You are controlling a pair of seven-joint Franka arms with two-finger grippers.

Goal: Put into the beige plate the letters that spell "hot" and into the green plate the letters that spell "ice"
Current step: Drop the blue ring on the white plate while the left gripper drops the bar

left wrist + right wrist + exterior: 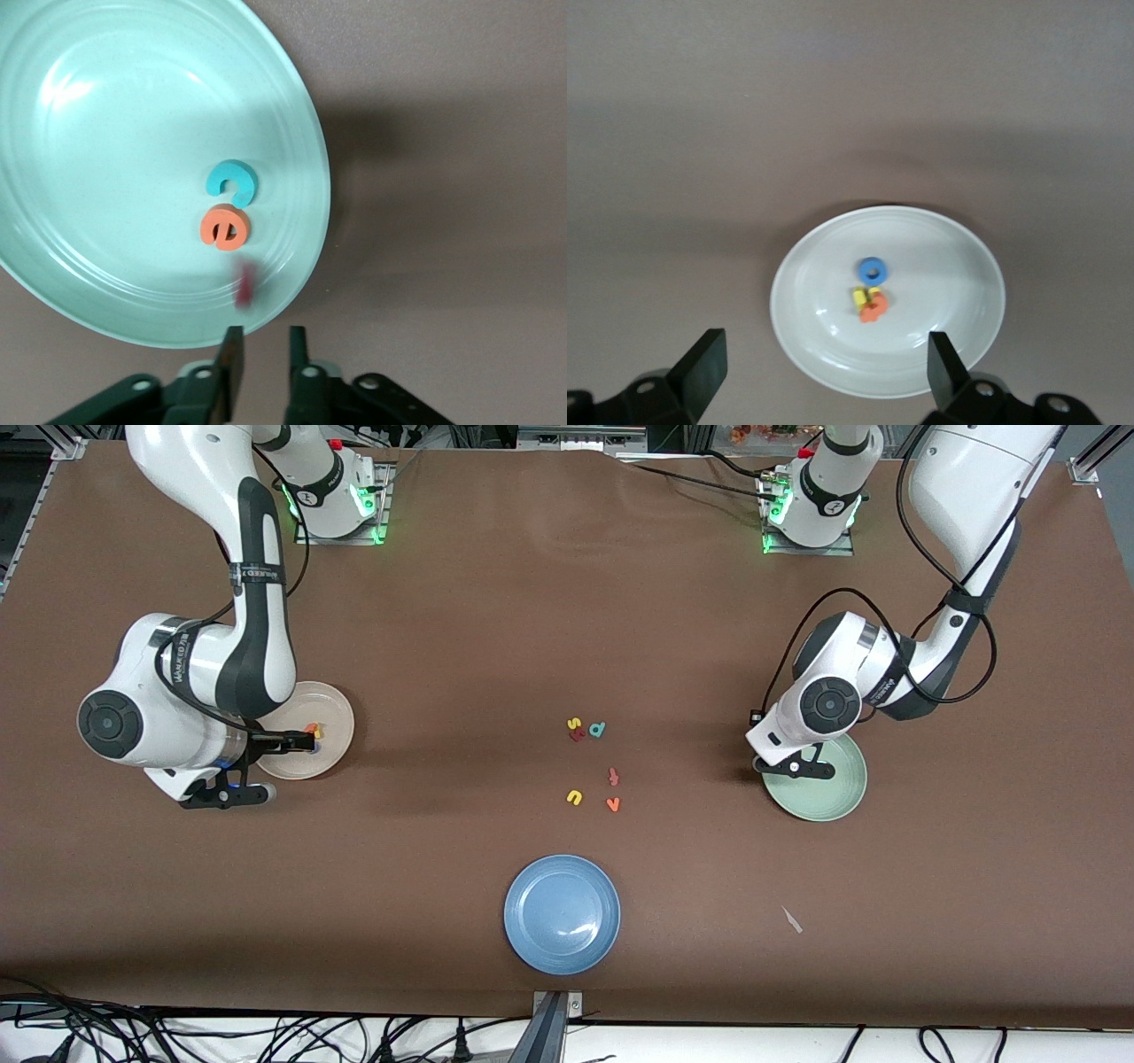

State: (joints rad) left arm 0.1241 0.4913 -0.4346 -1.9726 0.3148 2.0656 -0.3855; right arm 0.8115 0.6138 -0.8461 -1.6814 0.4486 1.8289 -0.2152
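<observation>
The left gripper point(263, 359) hangs over the green plate point(53, 266); its fingers point(232, 354) are slightly parted and grasp nothing; just off their tips the dark red "i" point(244, 283) appears blurred over the plate's rim, and in the plate lie the orange "e" point(225, 227) and the teal "c" point(231, 182), touching. The right gripper point(824, 363) has its fingers point(704, 367) spread wide and empty above the beige plate point(957, 292); the blue "o" point(872, 269), the yellow "h" point(860, 297) and the orange "t" point(874, 309) rest inside it. The other letters point(592, 731) lie mid-surface.
</observation>
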